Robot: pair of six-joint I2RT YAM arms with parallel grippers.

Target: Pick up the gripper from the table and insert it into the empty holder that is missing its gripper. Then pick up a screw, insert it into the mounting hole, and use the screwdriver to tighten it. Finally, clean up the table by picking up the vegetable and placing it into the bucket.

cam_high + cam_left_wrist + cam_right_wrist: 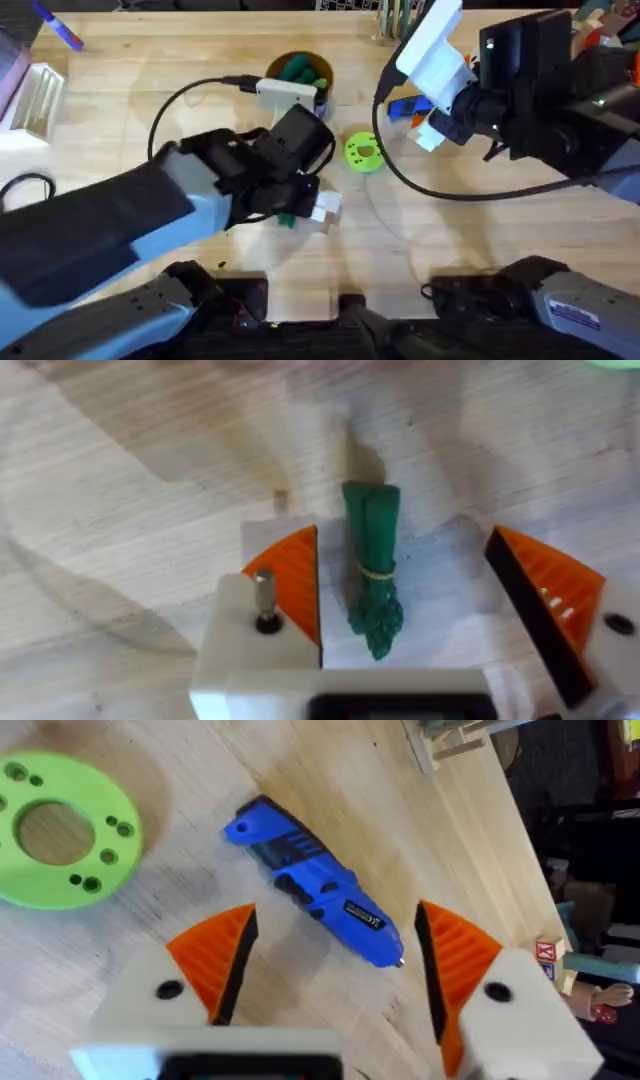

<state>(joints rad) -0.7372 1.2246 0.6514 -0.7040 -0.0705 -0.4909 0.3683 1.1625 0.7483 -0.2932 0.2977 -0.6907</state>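
The vegetable [373, 565], a dark green tied bundle, lies on the wood between the orange pads [295, 575] of my left gripper [420, 585], which is open around it without touching. Overhead, the left gripper [305, 210] hovers low over the vegetable [287, 218] near the table's middle. A small metal screw [264, 592] stands in the left finger's white block. The blue screwdriver [315, 885] lies flat under my open right gripper [335, 960], at the back right [403, 107]. The bucket [300, 72] holds green toys behind the left gripper. The orange gripper finger is fitted in its white holder on my left gripper.
A bright green disc [363, 152] lies between the two arms, right of the vegetable. The left arm's white camera mount with a black cable [288, 92] hovers in front of the bucket. A blue-and-red pen [60, 28] and a white rack [35, 95] are at the far left.
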